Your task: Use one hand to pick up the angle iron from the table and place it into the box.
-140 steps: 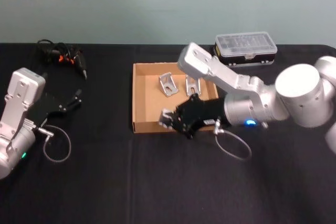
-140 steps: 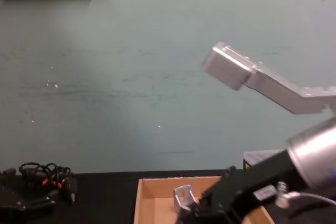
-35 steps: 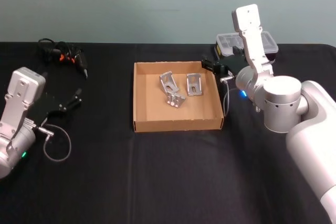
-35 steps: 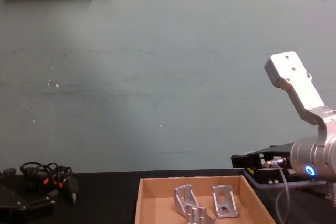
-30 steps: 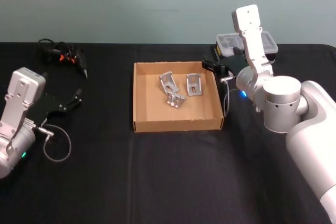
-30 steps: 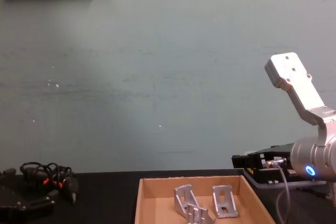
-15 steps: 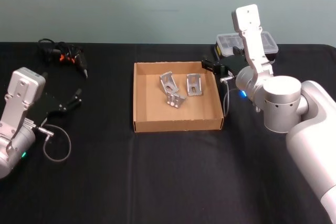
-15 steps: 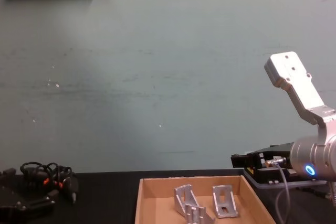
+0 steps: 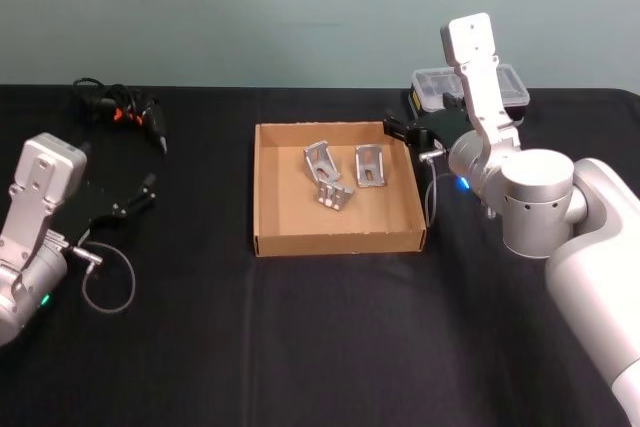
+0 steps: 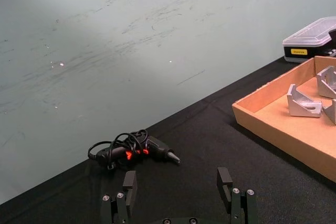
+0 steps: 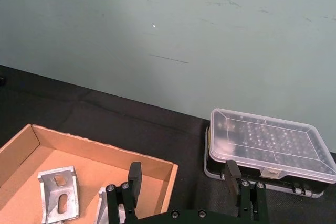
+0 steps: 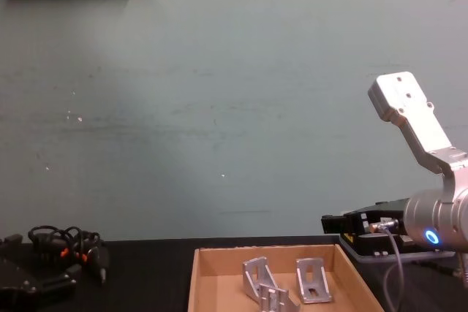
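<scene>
The brown cardboard box [image 9: 340,243] sits mid-table on the black table [image 9: 320,347]. Three silver angle irons lie inside it: one at the back left [image 9: 320,159], one at the back right [image 9: 369,164], one nearer the middle [image 9: 334,195]. My right gripper [image 9: 400,129] hovers just beyond the box's far right corner, open and empty. The right wrist view has its gripper [image 11: 184,174] wide apart above that corner of the box [image 11: 157,163]. My left gripper [image 9: 148,187] rests open at the table's left, and the left wrist view shows it [image 10: 177,179] empty. The chest view shows the irons [image 12: 256,275] in the box [image 12: 194,283].
A clear-lidded plastic case [image 9: 468,89] with a black base stands behind my right arm, also seen as the case [image 11: 270,140]. A black drill with coiled cable [image 9: 125,109] lies at the far left. A wall closes the table's back edge.
Earlier my right gripper was low over the box with an angle iron in it. It has let go and drawn back to the far right corner. Over the last second nothing moved.
</scene>
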